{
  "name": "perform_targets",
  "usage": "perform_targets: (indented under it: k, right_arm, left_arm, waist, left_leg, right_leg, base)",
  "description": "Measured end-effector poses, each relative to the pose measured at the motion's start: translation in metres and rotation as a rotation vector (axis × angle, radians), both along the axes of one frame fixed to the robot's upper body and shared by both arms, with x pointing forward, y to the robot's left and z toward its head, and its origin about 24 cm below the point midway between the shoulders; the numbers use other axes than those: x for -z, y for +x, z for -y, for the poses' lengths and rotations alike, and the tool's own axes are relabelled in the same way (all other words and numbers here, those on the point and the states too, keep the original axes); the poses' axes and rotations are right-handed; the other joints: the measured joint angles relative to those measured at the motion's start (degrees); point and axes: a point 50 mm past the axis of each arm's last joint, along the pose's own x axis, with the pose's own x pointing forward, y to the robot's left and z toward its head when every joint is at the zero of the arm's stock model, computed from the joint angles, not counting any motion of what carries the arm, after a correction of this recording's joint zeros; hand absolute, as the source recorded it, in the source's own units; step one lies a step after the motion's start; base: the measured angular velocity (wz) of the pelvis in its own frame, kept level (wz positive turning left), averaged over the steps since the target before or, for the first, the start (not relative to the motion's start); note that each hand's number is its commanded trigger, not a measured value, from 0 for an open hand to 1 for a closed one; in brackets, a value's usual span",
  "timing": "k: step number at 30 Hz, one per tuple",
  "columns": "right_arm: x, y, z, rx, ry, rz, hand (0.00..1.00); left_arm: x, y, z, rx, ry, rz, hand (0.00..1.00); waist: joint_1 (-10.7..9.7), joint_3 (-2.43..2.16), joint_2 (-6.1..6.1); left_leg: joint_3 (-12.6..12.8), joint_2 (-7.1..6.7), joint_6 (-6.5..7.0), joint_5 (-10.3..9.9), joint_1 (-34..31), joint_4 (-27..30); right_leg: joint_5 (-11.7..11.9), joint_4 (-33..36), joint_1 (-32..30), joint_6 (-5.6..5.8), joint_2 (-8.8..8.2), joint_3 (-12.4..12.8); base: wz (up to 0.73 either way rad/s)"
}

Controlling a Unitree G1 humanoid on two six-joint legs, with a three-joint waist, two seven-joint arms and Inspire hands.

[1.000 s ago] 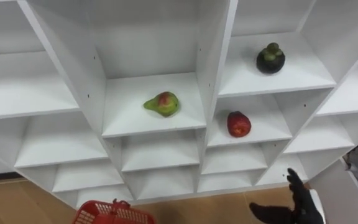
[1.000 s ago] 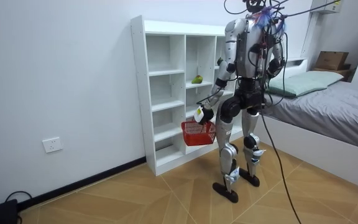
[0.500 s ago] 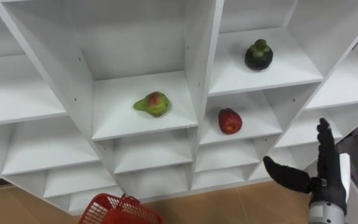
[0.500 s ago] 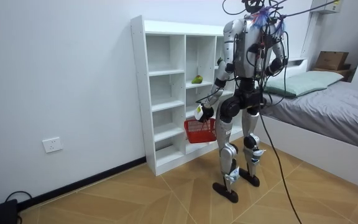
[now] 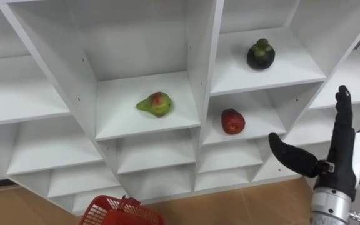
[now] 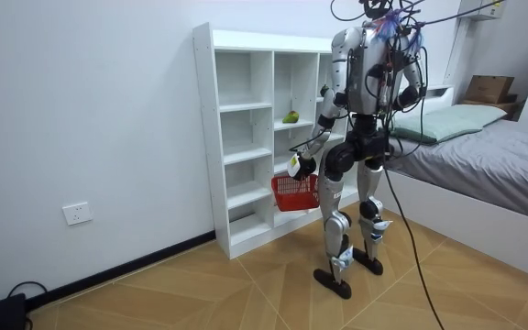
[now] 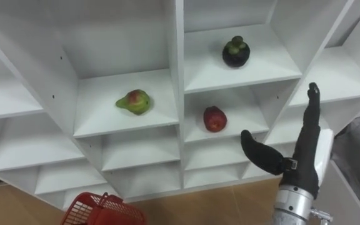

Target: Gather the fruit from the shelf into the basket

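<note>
A white closet (image 5: pixel 205 69) of open shelves stands right in front of me. A green and red pear (image 5: pixel 155 104) lies in a middle compartment. To its right, a red fruit (image 5: pixel 232 121) sits one shelf lower, and a dark mangosteen (image 5: pixel 260 55) sits on the shelf above that. My right hand (image 5: pixel 337 153) is raised at the lower right, open, fingers straight up and thumb spread toward the red fruit, clear of the shelves. A red basket (image 5: pixel 120 212) hangs low at my left. In the room view it dangles from my left hand (image 6: pixel 294 167).
In the room view I stand upright on a wooden floor, close to the closet (image 6: pixel 246 137). A bed (image 6: pixel 484 165) with grey covers lies behind me at the room view's right. The other compartments hold nothing.
My right hand has risen from the bottom right corner to shelf height, its fingers now pointing up. The view shifted slightly. The basket and the fruits stay put.
</note>
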Motion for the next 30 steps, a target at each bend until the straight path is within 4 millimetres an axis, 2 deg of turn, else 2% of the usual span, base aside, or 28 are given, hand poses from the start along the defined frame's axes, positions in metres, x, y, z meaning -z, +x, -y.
perform_targets:
  k: [15,19,30]
  right_arm:
    - [-0.02,0.016,-0.015,-0.101,-0.03,0.098,0.0]
    - [-0.025,0.021,-0.015,-0.111,-0.039,0.122,0.0]
    - [-0.054,0.047,-0.016,-0.155,-0.084,0.255,0.0]
  left_arm:
    - [0.001,0.003,0.006,0.084,-0.054,-0.02,1.0]
    - [0.001,0.004,0.006,0.09,-0.06,-0.021,1.0]
    - [0.001,0.0,-0.002,0.09,-0.038,-0.039,1.0]
  waist:
    - [0.94,0.06,-0.43]
    - [1.86,0.08,-0.59]
    - [1.87,0.0,-1.3]
  left_leg:
    - [-0.11,0.0,0.01,0.01,-0.98,0.1]
    - [-0.27,0.0,0.01,0.01,-0.99,0.09]
    - [-1.33,0.02,0.01,0.03,-0.84,0.29]
  right_leg:
    - [0.0,0.48,-0.79,0.0,0.01,-0.04]
    - [0.0,0.46,-0.72,-0.01,0.0,-0.26]
    - [0.02,0.39,0.08,-0.03,-0.12,-1.79]
  base:
    - [0.0]
    - [0.0]
    - [0.04]
